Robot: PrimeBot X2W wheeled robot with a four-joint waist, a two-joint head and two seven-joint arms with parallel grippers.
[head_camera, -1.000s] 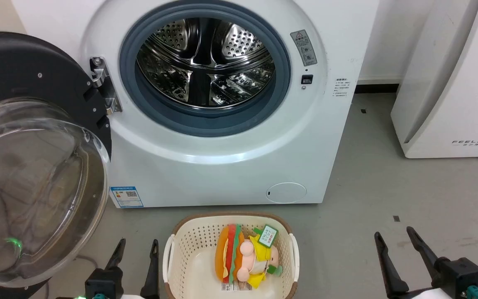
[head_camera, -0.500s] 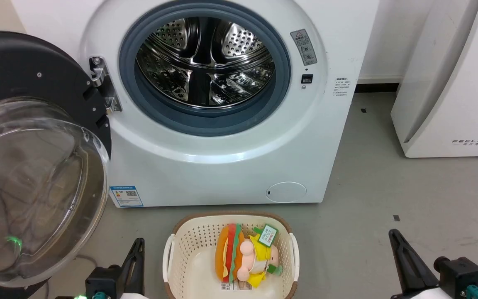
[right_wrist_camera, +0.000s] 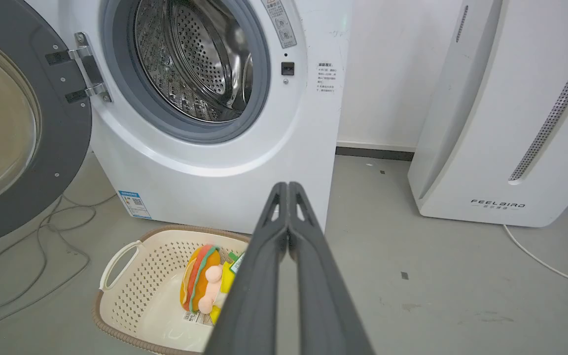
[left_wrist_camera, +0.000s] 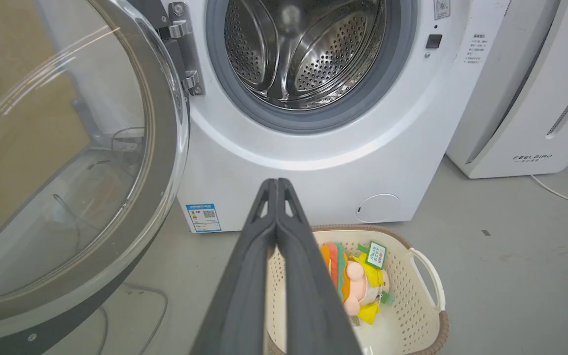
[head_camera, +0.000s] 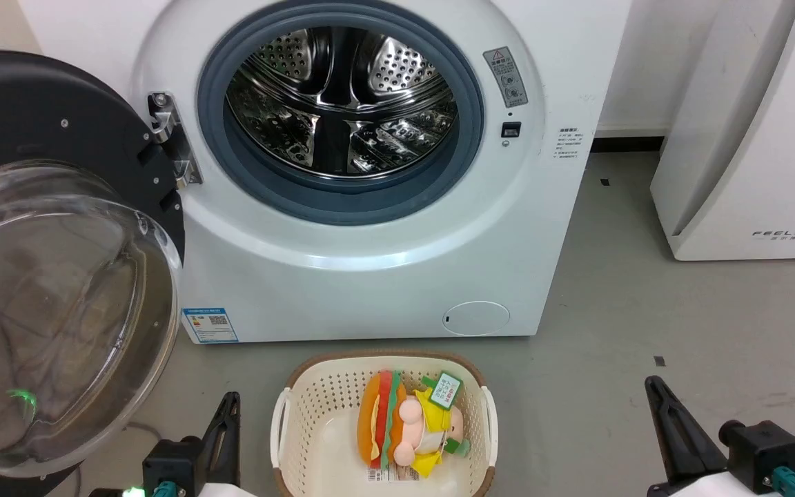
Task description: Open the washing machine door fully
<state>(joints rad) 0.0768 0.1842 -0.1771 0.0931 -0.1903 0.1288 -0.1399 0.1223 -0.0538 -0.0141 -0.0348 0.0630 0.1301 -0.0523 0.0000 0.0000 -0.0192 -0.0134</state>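
Head view: the large round black washing machine door (head_camera: 45,117) is hanging wide open, left of the white front-loading washing machine (head_camera: 370,269). The left gripper (head_camera: 230,408) and right gripper (head_camera: 657,395), fingers pressing together, are gripping nothing, so the door could swing back unchecked.

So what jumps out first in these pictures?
The door, huge and black with a clear glass bowl, hangs wide open at the left of the white washing machine, baring its shiny steel drum. On the floor in front sits a cream basket holding a bright plush toy, flanked by the shut left gripper and right gripper.
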